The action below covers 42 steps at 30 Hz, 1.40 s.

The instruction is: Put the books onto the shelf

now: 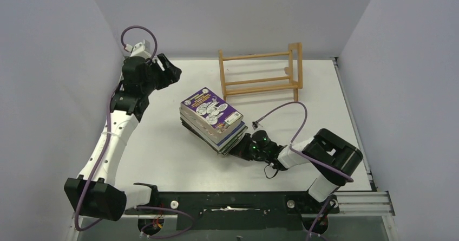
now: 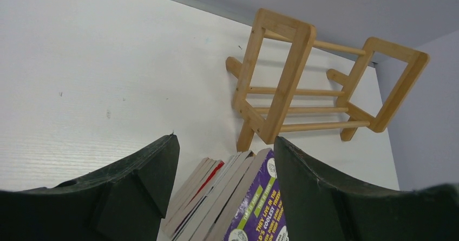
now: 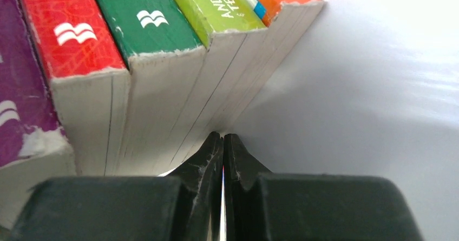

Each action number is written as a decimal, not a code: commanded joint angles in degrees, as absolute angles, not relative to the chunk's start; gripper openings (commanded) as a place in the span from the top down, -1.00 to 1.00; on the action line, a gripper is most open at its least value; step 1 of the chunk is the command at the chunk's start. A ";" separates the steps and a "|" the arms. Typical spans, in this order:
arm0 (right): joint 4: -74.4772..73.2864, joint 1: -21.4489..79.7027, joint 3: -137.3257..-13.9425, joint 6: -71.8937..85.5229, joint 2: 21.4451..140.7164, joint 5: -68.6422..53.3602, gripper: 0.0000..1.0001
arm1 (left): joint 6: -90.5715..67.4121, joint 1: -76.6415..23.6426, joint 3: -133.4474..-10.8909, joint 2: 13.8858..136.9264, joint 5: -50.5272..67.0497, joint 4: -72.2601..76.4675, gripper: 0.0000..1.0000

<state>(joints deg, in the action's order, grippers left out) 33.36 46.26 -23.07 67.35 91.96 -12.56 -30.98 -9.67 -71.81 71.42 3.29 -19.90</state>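
Low against the page edges of the flat-stacked books, my right gripper is pressed together; my left gripper hangs spread, well apart; the shelf stands behind them.

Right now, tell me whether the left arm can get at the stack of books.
Probably yes. The left arm hangs with jaws open, aimed at the books; only bare table lies between. The right arm, jaws shut, sits at the stack's opposite side.
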 commanded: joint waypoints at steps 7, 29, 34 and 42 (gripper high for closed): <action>48.69 51.87 -31.61 71.89 104.86 -4.91 1.00 | -28.62 -7.56 -74.95 69.89 3.58 -20.33 -0.28; 0.62 53.06 -32.86 60.39 71.71 11.82 1.00 | -28.22 -2.38 -77.40 69.93 4.99 -21.93 -0.13; -20.87 46.23 -42.22 46.84 57.59 16.31 0.77 | -29.07 -1.95 -79.07 70.78 10.28 -21.91 -0.07; -21.89 19.82 -53.76 26.78 62.16 -15.66 -0.02 | -29.44 -1.76 -83.07 70.98 17.13 -24.26 -0.06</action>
